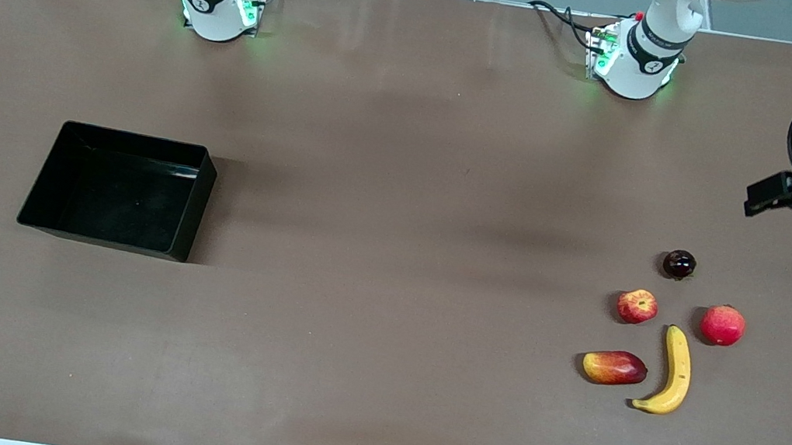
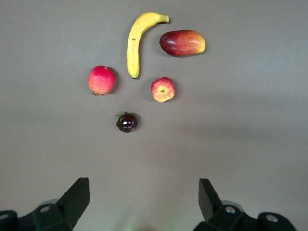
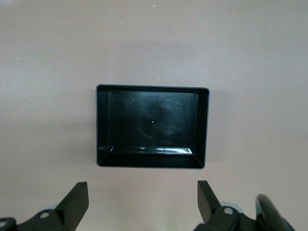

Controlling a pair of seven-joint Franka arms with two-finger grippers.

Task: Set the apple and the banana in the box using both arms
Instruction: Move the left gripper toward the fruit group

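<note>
The apple (image 1: 637, 306) (image 2: 163, 89), red with pale yellow streaks, lies on the table toward the left arm's end. The long yellow banana (image 1: 676, 373) (image 2: 136, 42) lies beside it, nearer the front camera. The black box (image 1: 134, 136) (image 3: 97, 125) stands empty toward the right arm's end. My left gripper (image 2: 144, 181) hangs open over bare table beside the fruit group, holding nothing. My right gripper (image 3: 142, 184) hangs open over bare table beside the box, also holding nothing. Both arms' wrists show at the side edges of the front view.
A pinkish-red round fruit (image 1: 723, 325), a red-and-yellow mango-like fruit (image 1: 614, 367) and a small dark fruit (image 1: 679, 264) lie close around the apple and banana. The brown table stretches wide between fruits and box. The arm bases (image 1: 220, 4) stand farthest from the front camera.
</note>
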